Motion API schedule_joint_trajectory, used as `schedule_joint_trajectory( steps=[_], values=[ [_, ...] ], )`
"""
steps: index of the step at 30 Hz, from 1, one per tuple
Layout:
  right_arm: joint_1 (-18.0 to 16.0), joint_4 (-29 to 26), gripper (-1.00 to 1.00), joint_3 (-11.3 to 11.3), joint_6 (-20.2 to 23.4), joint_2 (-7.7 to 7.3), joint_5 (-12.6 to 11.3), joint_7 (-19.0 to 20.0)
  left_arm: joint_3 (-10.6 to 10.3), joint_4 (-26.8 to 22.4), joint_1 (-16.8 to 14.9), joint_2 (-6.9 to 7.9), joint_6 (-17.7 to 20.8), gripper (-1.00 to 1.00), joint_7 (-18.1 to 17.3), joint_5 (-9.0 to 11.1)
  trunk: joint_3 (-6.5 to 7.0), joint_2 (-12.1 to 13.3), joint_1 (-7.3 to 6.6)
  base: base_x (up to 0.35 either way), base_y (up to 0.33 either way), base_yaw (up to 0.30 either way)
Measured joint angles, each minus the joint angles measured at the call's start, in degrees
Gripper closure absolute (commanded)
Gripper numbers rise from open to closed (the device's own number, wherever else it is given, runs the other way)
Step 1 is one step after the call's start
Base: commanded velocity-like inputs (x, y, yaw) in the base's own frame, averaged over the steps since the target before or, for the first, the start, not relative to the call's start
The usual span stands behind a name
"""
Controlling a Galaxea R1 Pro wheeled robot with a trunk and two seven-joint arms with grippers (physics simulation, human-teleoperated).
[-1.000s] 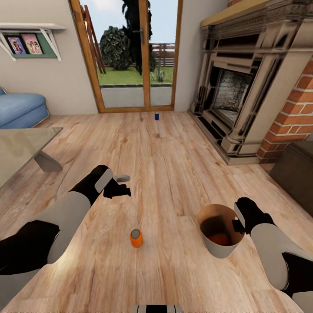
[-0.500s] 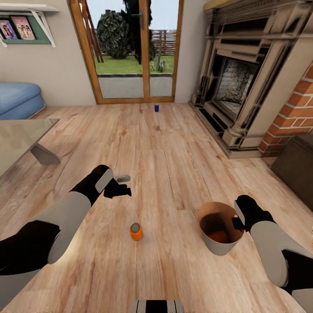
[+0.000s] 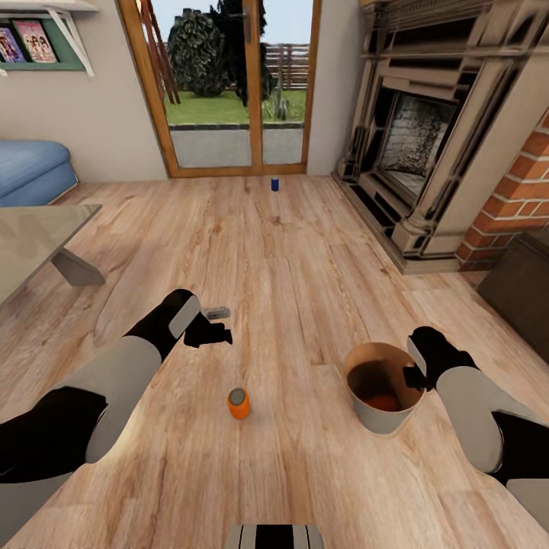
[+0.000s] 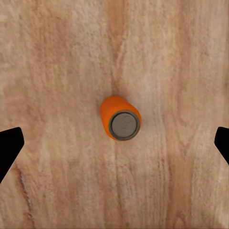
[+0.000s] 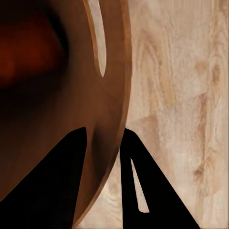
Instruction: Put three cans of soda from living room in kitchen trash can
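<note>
Living room, wood floor (image 3: 305, 259). Orange soda can (image 3: 239, 403): upright on the floor, lower centre of the head frame; silvery top facing up; in the left wrist frame the same can (image 4: 120, 118) sits at centre, seen from above. Left gripper (image 3: 216, 333): held above the floor, up and left of the orange can in the head frame, apart from it; fingers spread wide and empty, their dark tips at the two side edges of the left wrist frame. Trash can (image 3: 381, 415): pale outside, coppery brown inside, lower right of the head frame, tilted slightly; an orange object lies in its bottom, too dim to identify for certain. Right gripper (image 3: 417, 377): clamped on the trash can's rim at its right side; in the right wrist frame the two dark fingers (image 5: 131, 191) straddle the brown wall (image 5: 112, 95), one inside, one outside. Dark blue soda can (image 3: 274, 184): upright on the floor, upper centre, just before the glass doors (image 3: 229, 84), well apart from both grippers. Fireplace (image 3: 427, 145): beige with dark trim, ornate, upper right; red brick wall (image 3: 518, 198) beside it. Light-blue sofa (image 3: 30, 171): left edge. Glass-topped low table (image 3: 38, 244): left, below the sofa.
</note>
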Motion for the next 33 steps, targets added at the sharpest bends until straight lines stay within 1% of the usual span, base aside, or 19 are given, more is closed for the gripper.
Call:
schedule_joint_trajectory(
  steps=[1, 3, 4, 5, 6, 7, 8, 11, 12, 13, 14, 16, 17, 20, 22, 23, 28, 29, 33],
  values=[
    [-1.29, 0.09, 1.0, -0.07, -0.01, 0.0, -0.87, 0.02, 0.0, 0.0, 0.0, -0.09, 0.0, -1.0, 0.0, -0.01, 0.0, 0.0, 0.0, 0.0, 0.0, 0.0],
    [-2.61, -3.47, 1.0, -0.3, -0.17, 0.05, -2.98, 0.12, 0.0, 0.01, 0.0, -0.16, -0.01, -1.0, -0.01, -0.01, 0.0, 0.0, 0.0, 0.0, 0.0, 0.0],
    [-3.32, -5.3, 1.0, -0.25, -0.5, 0.05, -2.77, 0.16, -0.01, 0.02, 0.0, -0.2, -0.02, -1.0, -0.01, -0.01, 0.01, -0.01, -0.01, 0.0, 0.0, 0.0],
    [-4.0, -5.16, 1.0, -0.09, -1.59, 0.07, -1.34, 0.08, -0.01, 0.03, 0.0, -0.23, -0.02, -1.0, -0.01, -0.01, 0.01, -0.01, -0.01, 0.0, 0.0, 0.0],
    [-5.36, -4.62, 1.0, 0.28, -0.02, 0.07, 0.31, -0.1, 0.0, 0.07, 0.0, -0.26, -0.01, -1.0, -0.02, -0.03, 0.02, -0.01, -0.02, 0.0, 0.0, 0.0],
    [-6.11, -4.09, 1.0, 0.61, 0.0, 0.07, 1.1, -0.18, 0.0, 0.09, 0.0, -0.25, 0.0, -1.0, -0.03, -0.05, 0.0, 0.0, 0.0, 0.0, 0.0, 0.0],
    [-6.94, -3.96, 1.0, 1.0, 0.0, 0.08, 0.94, -0.14, 0.0, 0.11, 0.0, -0.25, 0.0, -1.0, -0.04, -0.06, 0.0, 0.0, 0.0, 0.0, 0.0, 0.0],
    [-9.68, -2.23, 1.0, 2.23, -0.07, 0.06, -1.33, 0.09, 0.0, 0.12, 0.0, -0.25, -0.01, -1.0, -0.07, -0.08, 0.0, 0.0, 0.0, 0.0, 0.0, 0.0],
    [-10.64, -1.31, 1.0, 2.58, -0.1, 0.05, -1.58, 0.13, 0.0, 0.12, 0.0, -0.25, -0.01, -1.0, -0.08, -0.06, 0.0, 0.0, 0.0, 0.0, 0.0, 0.0],
    [-11.61, -0.26, 1.0, 2.9, -0.09, 0.05, -1.43, 0.11, 0.0, 0.13, 0.0, -0.25, -0.01, -1.0, -0.08, -0.07, 0.01, 0.0, 0.0, 0.0, 0.0, 0.0],
    [-13.38, 2.01, 1.0, 3.51, 0.0, 0.07, -0.63, 0.08, 0.0, 0.14, 0.0, -0.24, 0.0, -1.0, -0.08, -0.08, 0.0, 0.0, 0.0, 0.0, 0.0, 0.0],
    [-14.97, 3.97, 1.0, 3.91, 0.0, 0.12, 0.14, 0.05, -0.02, 0.15, 0.0, -0.26, 0.0, -1.0, -0.05, -0.07, 0.0, 0.0, 0.0, 0.0, 0.0, 0.0],
    [-16.69, 6.38, 1.0, 4.46, 0.0, 0.29, 0.63, -0.06, -0.06, 0.16, 0.0, -0.3, 0.0, -1.0, -0.02, -0.07, 0.0, 0.0, 0.0, 0.0, 0.0, 0.0],
    [-17.5, 7.32, 1.0, 4.15, 0.0, 0.93, -0.37, 0.03, -0.08, 0.2, 0.0, -0.3, 0.0, -1.0, -0.01, -0.09, 0.0, 0.0, 0.0, 0.0, 0.0, 0.0],
    [-17.68, 7.67, 1.0, 3.76, -0.09, 1.15, -1.33, 0.07, -0.09, 0.23, 0.0, -0.3, 0.0, -1.0, 0.02, -0.1, -0.44, -0.02, 0.06, 0.0, 0.0, 0.0],
    [-17.75, 7.77, 1.0, 3.7, -0.09, 1.24, -1.38, 0.06, -0.09, 0.24, 0.0, -0.3, 0.0, -1.0, 0.04, -0.1, -0.66, -0.03, 0.09, 0.0, 0.0, 0.0],
    [-17.97, 8.21, 1.0, 4.53, 0.0, 1.64, 0.54, -0.06, -0.21, 0.07, 0.0, -0.43, 0.0, -1.0, 0.08, -0.08, -1.77, -0.1, 0.22, 0.0, 0.0, 0.0],
    [-17.98, 8.27, 1.0, 4.61, 0.0, 1.77, 0.55, -0.06, -0.23, 0.04, 0.0, -0.58, 0.0, -1.0, 0.08, -0.07, -1.99, -0.11, 0.24, 0.0, 0.0, 0.0],
    [-18.01, 8.31, 1.0, 4.15, -0.05, 2.02, -0.9, 0.04, -0.26, -0.07, 0.0, -0.92, 0.0, -1.0, 0.08, -0.1, -2.88, -0.17, 0.35, 0.0, 0.0, 0.0]
  ],
)
